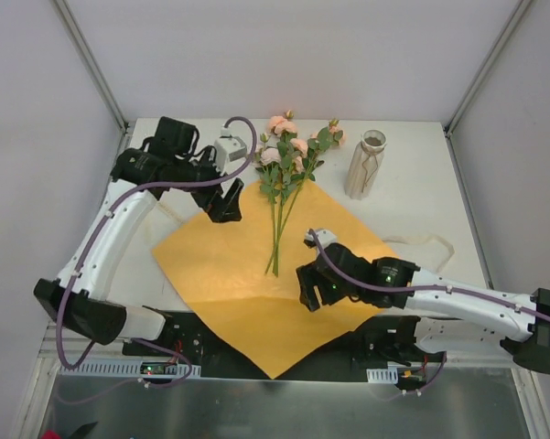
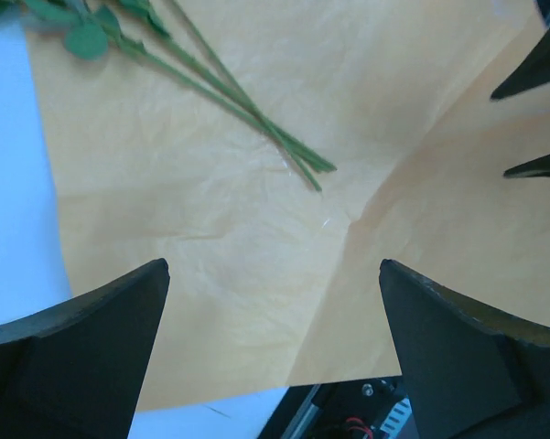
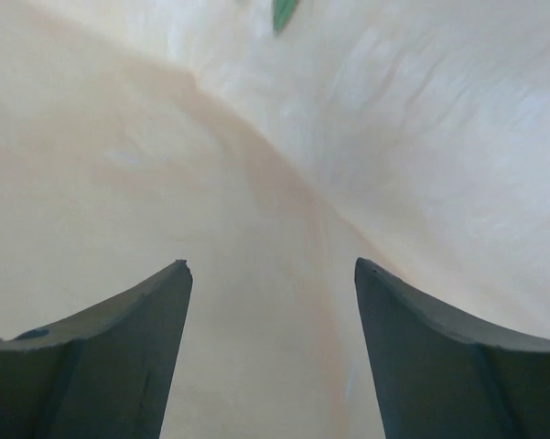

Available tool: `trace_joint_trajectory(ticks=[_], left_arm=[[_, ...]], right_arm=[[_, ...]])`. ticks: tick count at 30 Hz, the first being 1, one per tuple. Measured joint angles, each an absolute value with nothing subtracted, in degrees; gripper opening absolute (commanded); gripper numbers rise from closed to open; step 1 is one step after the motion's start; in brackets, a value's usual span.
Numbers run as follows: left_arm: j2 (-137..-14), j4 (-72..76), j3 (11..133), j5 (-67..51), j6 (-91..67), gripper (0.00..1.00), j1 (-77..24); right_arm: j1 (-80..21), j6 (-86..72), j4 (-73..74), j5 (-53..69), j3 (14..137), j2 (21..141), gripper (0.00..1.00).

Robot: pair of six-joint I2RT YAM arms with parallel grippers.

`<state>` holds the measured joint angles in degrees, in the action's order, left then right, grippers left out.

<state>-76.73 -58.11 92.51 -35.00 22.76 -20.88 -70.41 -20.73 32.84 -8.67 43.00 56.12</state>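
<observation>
- The left end effector (image 1: pixel 225 208), fingers apart and empty, hovers over the far left corner of the crinkled orange paper sheet (image 1: pixel 220 265).
- The right end effector (image 1: pixel 307 291), likewise apart, hangs close over the sheet's right part.
- Pink-blossomed flowers (image 1: pixel 285 151) lie with their stems on the sheet.
- A beige vase (image 1: pixel 364 165) stands far right on the white surface (image 1: pixel 421 197).

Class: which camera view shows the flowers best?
The top external view: the flowers show whole, blooms to stem ends. The left wrist view has only stems and leaves; the right wrist view, a green scrap.
</observation>
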Motion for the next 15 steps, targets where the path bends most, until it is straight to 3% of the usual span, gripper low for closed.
trace_joint_trajectory(ticks=[8,15], left_arm=[[-83.37,-51.44,73.78,-24.64,17.47,0.98,-18.63],[-86.30,-43.66,66.61,-17.28,14.39,0.94,-11.44]], right_arm=[[-50.52,-14.26,36.53,-14.41,73.41,75.61,0.59],[-42.83,-12.51,34.63,-15.75,89.54,101.41,0.45]])
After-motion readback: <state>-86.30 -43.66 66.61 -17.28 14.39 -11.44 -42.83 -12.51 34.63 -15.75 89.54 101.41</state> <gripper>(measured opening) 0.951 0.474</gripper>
